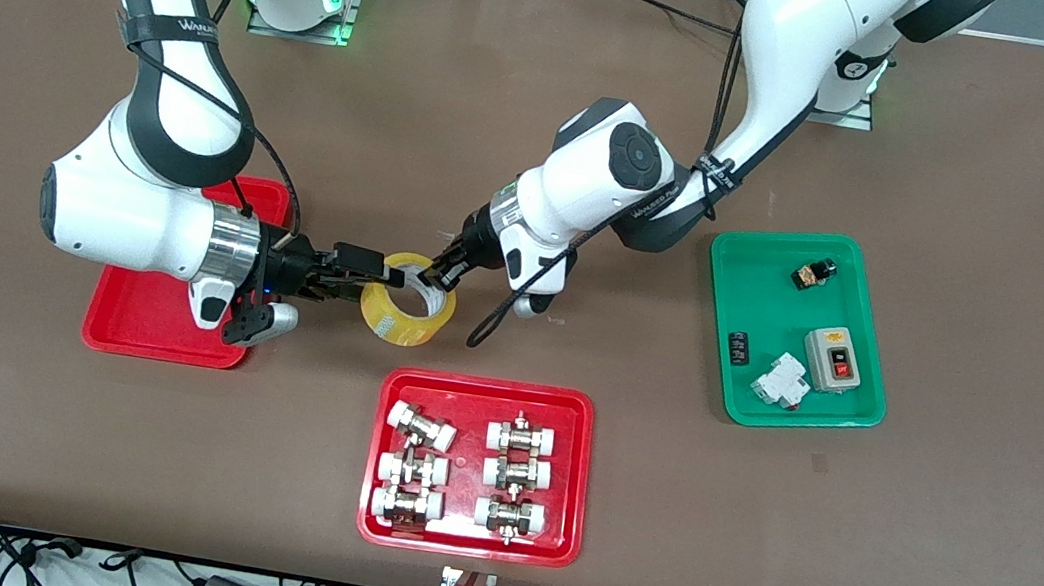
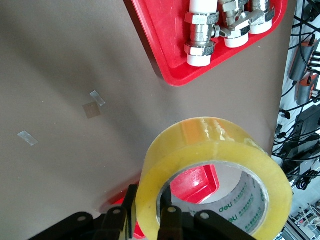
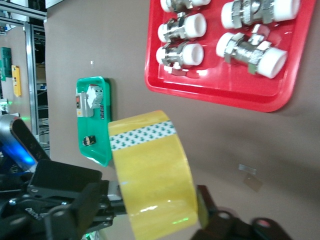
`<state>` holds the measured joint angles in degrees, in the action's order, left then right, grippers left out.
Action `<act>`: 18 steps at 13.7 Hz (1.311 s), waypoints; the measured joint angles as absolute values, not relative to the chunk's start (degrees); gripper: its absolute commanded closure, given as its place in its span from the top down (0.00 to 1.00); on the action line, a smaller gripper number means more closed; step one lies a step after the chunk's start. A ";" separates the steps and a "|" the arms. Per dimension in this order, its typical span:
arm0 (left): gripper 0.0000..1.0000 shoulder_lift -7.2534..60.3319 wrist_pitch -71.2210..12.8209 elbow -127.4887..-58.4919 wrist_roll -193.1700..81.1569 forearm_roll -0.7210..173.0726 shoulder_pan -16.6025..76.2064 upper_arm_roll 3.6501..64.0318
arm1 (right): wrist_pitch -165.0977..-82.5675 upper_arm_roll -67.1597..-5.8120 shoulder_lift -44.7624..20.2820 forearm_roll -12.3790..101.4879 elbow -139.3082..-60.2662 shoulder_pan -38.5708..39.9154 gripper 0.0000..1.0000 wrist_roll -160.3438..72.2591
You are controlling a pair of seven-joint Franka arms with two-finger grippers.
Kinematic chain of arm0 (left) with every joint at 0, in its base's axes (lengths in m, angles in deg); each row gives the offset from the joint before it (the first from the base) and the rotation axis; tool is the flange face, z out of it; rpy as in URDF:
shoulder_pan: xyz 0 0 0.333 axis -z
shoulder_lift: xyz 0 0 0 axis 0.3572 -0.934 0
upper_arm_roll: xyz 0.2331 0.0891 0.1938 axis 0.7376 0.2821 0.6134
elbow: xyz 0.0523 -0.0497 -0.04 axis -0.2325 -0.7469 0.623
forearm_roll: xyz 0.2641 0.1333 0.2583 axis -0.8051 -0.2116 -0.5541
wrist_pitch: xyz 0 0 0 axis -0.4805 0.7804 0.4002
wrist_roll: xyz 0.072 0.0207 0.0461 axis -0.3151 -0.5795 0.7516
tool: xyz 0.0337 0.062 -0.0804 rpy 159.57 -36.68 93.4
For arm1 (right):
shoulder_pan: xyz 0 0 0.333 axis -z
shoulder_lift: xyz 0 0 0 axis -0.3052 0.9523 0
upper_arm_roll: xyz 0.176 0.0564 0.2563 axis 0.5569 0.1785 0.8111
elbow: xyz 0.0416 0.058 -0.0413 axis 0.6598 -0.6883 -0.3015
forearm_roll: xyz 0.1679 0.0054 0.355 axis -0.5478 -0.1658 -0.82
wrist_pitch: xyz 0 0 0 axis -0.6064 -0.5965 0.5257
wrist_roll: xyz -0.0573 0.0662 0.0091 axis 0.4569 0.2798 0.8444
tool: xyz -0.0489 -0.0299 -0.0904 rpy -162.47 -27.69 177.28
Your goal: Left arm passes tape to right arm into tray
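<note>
The yellow tape [image 1: 406, 318] hangs in the air between the two grippers, over the table beside the plain red tray [image 1: 143, 334]. My left gripper [image 1: 437, 274] is shut on the roll's wall, one finger inside the core and one outside, as the left wrist view [image 2: 148, 200] shows on the tape [image 2: 210, 150]. My right gripper [image 1: 363, 277] reaches from over the plain red tray and straddles the end of the roll nearest that tray. In the right wrist view the tape [image 3: 150, 175] sits between my right gripper's [image 3: 155, 210] jaws. One finger [image 3: 202, 200] stands just beside the roll, and the other is hidden.
A red tray with white-capped metal fittings [image 1: 387, 396] lies nearer to the front camera than the tape. A green tray [image 1: 733, 301] with switches lies toward the left arm's end. The plain red tray shows through the roll's core [image 2: 195, 182].
</note>
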<state>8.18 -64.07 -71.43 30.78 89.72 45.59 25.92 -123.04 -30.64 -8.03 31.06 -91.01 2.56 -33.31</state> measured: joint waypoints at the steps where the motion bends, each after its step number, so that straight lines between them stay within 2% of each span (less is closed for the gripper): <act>1: 0.03 8.18 -64.07 -71.37 30.78 89.72 45.54 26.01 | -123.17 -30.93 -7.95 31.06 -91.00 2.63 0.14 -33.25; 3: 0.03 8.14 -64.05 -71.28 30.79 89.72 45.52 26.12 | -123.24 -31.07 -7.92 31.06 -90.99 2.62 0.00 -32.45; 5: 0.08 8.14 -64.05 -71.25 30.79 89.72 45.53 26.13 | -123.26 -31.07 -7.92 31.05 -90.97 2.62 0.00 -32.39; 6: 0.32 8.14 -64.05 -71.23 30.79 89.72 45.53 26.15 | -123.29 -31.07 -7.92 31.05 -90.94 2.62 0.00 -32.38; 7: 0.97 8.14 -64.05 -71.19 30.78 89.72 45.51 26.18 | -123.30 -31.06 -7.92 31.05 -90.89 2.61 0.00 -32.38; 8: 1.00 8.14 -64.09 -71.00 30.62 89.68 45.49 26.21 | -123.31 -31.01 -7.92 30.92 -90.85 2.59 0.00 -32.44; 13: 1.00 8.70 -63.92 -69.65 27.74 82.20 41.42 26.79 | -123.40 -30.82 -7.92 30.84 -90.35 2.44 0.00 -32.84; 16: 1.00 11.23 -58.81 -69.26 23.04 78.34 36.39 26.66 | -123.30 -31.30 -7.89 30.94 -90.38 3.05 0.00 -33.02; 18: 1.00 13.61 -54.77 -69.24 15.87 77.53 33.24 26.66 | -120.09 -31.74 -7.79 32.90 -90.52 6.44 0.00 -33.04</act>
<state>13.61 -54.77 -69.24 15.87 77.53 33.24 26.66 -120.09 -31.74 -7.79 32.90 -90.52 6.44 -33.04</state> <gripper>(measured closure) 0.000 0.445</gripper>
